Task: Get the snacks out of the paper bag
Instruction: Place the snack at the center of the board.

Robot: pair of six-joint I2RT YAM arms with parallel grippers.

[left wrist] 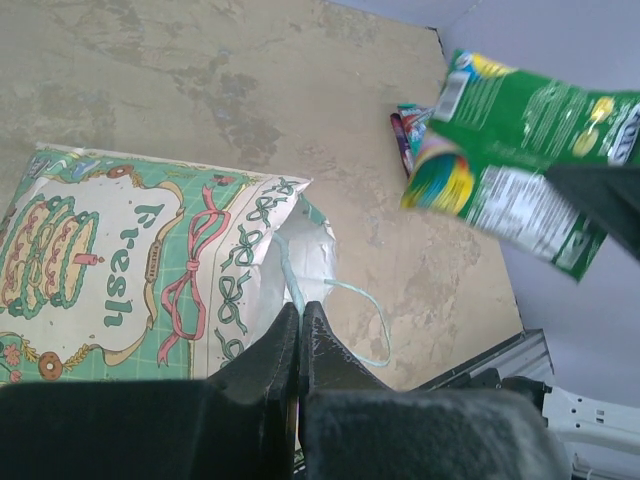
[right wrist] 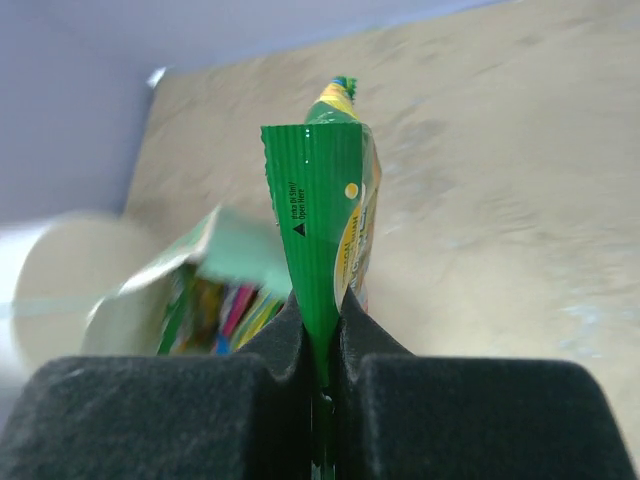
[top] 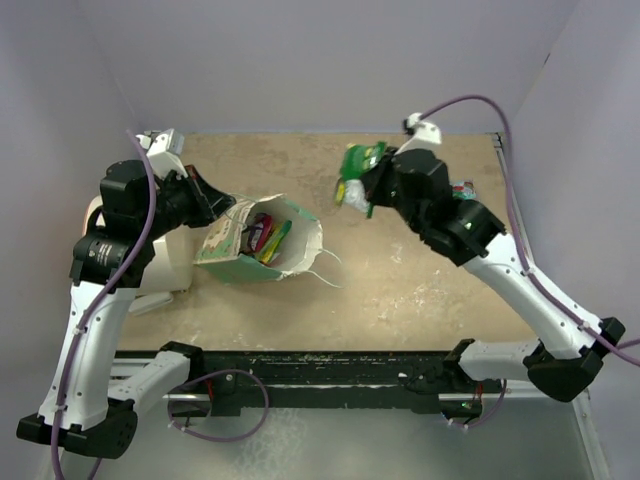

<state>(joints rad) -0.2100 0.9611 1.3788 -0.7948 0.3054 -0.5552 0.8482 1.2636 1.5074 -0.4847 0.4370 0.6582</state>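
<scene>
Grips a green packet by its crimped end in the right pincer, closed tight, held high over the worktop to the right of the paper bag. Pinches the bag's string handle with the left pincer, fingers pressed together on the string as far as can be judged. Leaves more snacks inside the sideways bag, mouth facing right. Could drop the packet beside the mouth if released too soon. Could also lose the string handle through a slipping left grip, spilling the rest.
</scene>
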